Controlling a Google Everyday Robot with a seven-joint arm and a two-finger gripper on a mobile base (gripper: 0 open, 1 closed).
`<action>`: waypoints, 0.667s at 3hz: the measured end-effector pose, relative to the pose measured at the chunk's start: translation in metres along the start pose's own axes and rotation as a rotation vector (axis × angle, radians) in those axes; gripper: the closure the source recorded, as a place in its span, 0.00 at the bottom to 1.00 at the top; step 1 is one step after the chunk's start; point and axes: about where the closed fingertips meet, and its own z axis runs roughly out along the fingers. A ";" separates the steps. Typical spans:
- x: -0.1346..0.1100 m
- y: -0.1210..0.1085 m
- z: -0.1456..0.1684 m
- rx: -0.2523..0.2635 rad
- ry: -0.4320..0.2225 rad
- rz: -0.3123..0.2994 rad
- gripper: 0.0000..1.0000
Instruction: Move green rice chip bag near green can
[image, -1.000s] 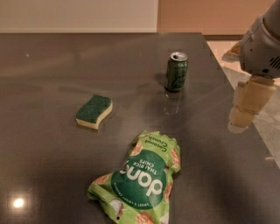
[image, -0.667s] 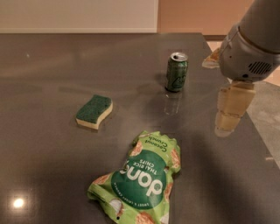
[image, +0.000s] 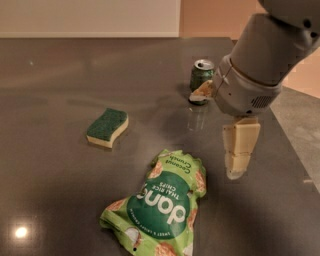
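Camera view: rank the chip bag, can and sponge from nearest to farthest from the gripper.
1. Chip bag, just lower left of the gripper.
2. Can, behind the gripper.
3. Sponge, far left.

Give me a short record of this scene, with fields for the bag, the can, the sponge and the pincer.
bag: green rice chip bag, lying flat, near side of the table
can: green can, upright, far side, partly hidden by the arm
sponge: left of centre, apart from both
pincer: hangs right of the bag, nearer than the can, touching neither
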 end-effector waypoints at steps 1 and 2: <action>-0.027 0.011 0.023 -0.057 -0.031 -0.174 0.00; -0.050 0.017 0.050 -0.118 -0.056 -0.326 0.00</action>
